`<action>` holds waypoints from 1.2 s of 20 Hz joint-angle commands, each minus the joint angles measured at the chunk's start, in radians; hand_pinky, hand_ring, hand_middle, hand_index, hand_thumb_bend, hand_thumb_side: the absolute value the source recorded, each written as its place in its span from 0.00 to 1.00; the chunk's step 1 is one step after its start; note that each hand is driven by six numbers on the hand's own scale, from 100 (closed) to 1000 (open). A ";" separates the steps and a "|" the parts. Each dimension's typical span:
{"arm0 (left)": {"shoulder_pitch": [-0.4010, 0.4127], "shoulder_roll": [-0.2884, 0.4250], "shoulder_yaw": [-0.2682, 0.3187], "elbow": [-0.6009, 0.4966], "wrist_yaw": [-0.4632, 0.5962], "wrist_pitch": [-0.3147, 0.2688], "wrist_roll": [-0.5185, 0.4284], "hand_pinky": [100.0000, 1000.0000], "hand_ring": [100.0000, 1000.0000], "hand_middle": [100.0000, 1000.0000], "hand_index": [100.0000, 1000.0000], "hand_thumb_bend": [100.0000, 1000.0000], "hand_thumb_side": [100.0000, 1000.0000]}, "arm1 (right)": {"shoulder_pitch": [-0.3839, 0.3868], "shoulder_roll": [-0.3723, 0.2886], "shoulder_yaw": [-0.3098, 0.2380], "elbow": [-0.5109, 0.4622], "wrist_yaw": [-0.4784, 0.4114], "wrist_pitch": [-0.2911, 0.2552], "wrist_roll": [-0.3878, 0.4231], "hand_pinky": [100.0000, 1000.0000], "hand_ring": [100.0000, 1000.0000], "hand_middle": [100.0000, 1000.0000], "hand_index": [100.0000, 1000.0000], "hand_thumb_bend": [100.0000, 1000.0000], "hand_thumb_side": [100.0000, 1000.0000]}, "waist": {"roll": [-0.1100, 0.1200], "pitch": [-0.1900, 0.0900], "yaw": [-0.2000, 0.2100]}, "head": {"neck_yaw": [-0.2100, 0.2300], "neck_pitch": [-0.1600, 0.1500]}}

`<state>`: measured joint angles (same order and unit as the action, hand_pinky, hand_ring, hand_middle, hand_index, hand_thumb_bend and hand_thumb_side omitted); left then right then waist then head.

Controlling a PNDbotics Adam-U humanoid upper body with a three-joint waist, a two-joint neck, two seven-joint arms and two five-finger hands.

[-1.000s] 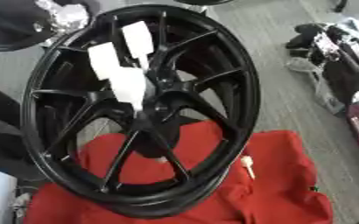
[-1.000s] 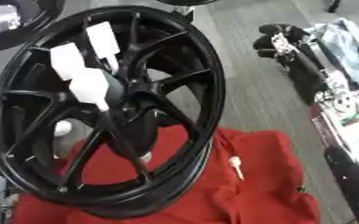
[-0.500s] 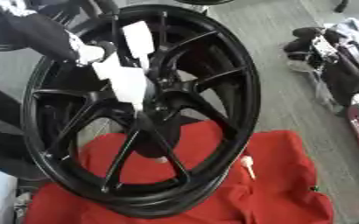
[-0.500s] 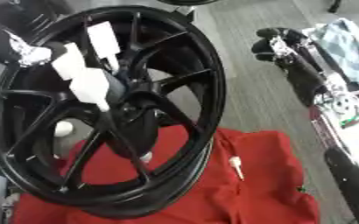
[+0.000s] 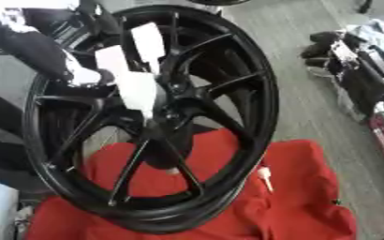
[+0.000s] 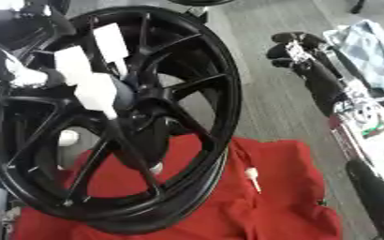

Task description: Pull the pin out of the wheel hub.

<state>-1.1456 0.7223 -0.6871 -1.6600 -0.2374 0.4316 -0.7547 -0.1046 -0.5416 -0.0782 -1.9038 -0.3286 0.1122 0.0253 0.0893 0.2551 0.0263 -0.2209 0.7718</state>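
Black wheel hub point(image 5: 154, 126) on red cloth point(image 5: 302, 187), left robot hand point(image 5: 44, 54) at rim, grip unclear

We see a grey floor point(image 5: 310, 117) carrying everything. A red cloth point(image 5: 310, 197) is spread on it, rumpled, and the black wheel point(image 5: 244, 93) stands tilted on the cloth's left part — its lower rim pressing into the fabric. Just right of the wheel, on the cloth, lies a small white pin-like piece point(image 6: 251, 177). Further right of the wheel, well off the cloth, the robot's dark right hand is held above the floor, beside some pale fabric.
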 commanded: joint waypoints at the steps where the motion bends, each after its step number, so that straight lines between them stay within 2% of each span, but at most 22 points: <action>1: -0.009 0.030 0.021 0.011 -0.018 0.013 0.001 0.91 0.86 0.81 0.88 0.30 0.24 | -0.005 -0.014 0.000 -0.008 0.009 0.002 0.005 0.78 0.72 0.55 0.71 0.00 0.57 | -0.004 -0.020 -0.001 | 0.003 -0.002; 9: 0.000 0.010 0.014 0.055 -0.047 0.031 0.018 0.92 0.86 0.81 0.88 0.31 0.27 | -0.006 -0.010 0.002 -0.006 0.017 0.003 0.009 0.78 0.72 0.55 0.71 0.00 0.58 | -0.004 -0.015 -0.007 | 0.006 -0.004; 19: 0.007 -0.009 0.014 0.086 -0.036 0.032 0.019 0.93 0.87 0.83 0.89 0.34 0.51 | -0.004 -0.003 0.001 0.001 0.023 0.008 0.009 0.78 0.72 0.55 0.71 0.00 0.59 | -0.003 -0.010 -0.014 | 0.008 -0.007; 24: 0.008 -0.013 0.016 0.092 -0.027 0.019 0.012 0.93 0.87 0.83 0.89 0.34 0.54 | -0.004 0.002 0.002 0.004 0.025 0.012 0.008 0.78 0.72 0.55 0.71 0.00 0.59 | -0.002 -0.009 -0.016 | 0.010 -0.009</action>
<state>-1.1253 0.6965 -0.6872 -1.5648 -0.2713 0.4463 -0.7313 -0.1046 -0.5294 -0.0726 -1.8924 -0.3108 0.1221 0.0352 0.0905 0.2615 0.0121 -0.2129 0.7715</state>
